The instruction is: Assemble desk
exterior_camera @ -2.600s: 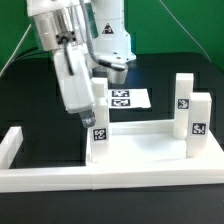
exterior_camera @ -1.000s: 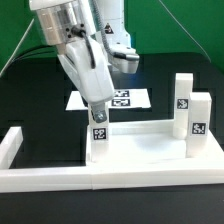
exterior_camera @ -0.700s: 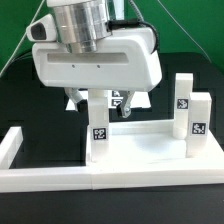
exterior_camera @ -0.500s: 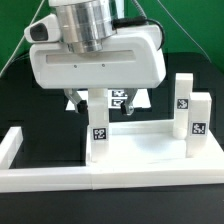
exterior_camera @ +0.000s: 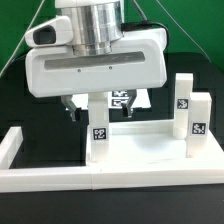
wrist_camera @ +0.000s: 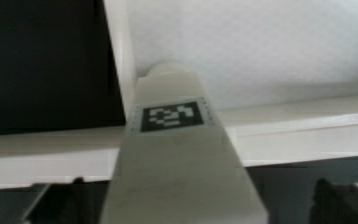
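The tabletop [exterior_camera: 145, 140] lies against the long white border frame [exterior_camera: 60, 180], and three tagged legs stand in it; a fourth stands mostly hidden behind the near left one. The gripper [exterior_camera: 98, 108] hovers with jaws spread astride the near leg [exterior_camera: 99, 135], not pinching it. The marker board [exterior_camera: 122, 98] lies behind, unobstructing.

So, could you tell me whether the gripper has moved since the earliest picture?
Yes. The gripper swung from the exterior view's left to sit squarely over the upright leg, fingers either side.
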